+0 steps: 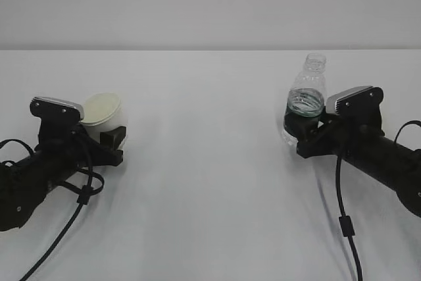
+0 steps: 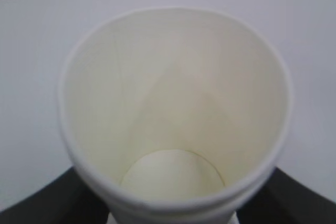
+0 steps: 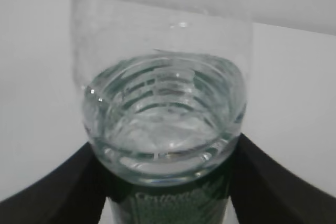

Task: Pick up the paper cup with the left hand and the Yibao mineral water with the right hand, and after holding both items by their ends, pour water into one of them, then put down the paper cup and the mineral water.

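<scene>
At the left of the exterior frame the left hand (image 1: pixel 108 137) is gripping the paper cup (image 1: pixel 102 110), its fingers closing on the cup's lower part, the cream-coloured inside tilting toward the camera; in the left wrist view the paper cup (image 2: pixel 173 114) is filling the frame, dry and empty, with dark finger edges showing at the lower corners. At the right of the exterior frame the right hand (image 1: pixel 304 135) is clamping the Yibao mineral water (image 1: pixel 305 97) around its green label band; the bottle is standing upright, capless neck at the top, water sitting partway up (image 3: pixel 163 124). Whether either item is clear of the white table (image 1: pixel 210 182) I cannot tell; both seem low. The grasping step appears to be finishing; next, I judge, both arms should be lifting and converging toward mid-frame, the bottle tipping over the cup's rim.
</scene>
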{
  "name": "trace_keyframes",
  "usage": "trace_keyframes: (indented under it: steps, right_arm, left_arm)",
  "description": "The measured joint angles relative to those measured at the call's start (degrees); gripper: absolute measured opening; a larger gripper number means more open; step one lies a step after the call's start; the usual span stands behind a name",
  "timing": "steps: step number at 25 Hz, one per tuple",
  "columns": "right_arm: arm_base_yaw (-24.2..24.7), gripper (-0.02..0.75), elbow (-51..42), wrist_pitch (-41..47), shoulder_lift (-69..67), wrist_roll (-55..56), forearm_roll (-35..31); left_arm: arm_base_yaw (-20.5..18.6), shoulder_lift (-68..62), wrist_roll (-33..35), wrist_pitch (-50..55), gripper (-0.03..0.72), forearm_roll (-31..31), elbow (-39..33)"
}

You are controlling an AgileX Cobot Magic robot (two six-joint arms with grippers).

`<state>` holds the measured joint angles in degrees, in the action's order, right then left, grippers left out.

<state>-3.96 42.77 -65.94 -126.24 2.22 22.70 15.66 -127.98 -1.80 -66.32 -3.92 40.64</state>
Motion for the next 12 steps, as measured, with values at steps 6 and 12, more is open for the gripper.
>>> trace_keyframes:
  steps: [6,12]
  right_arm:
    - [0.0,0.496,0.0,0.5,0.6,0.0,3.8]
    - [0.0,0.494,0.0,6.4,5.9,0.0,8.0]
  left_arm:
    - [0.0,3.1,-2.0,0.3,0.45,-7.6,0.0]
    - [0.0,6.1,-5.1,0.3,0.447,-15.4,0.0]
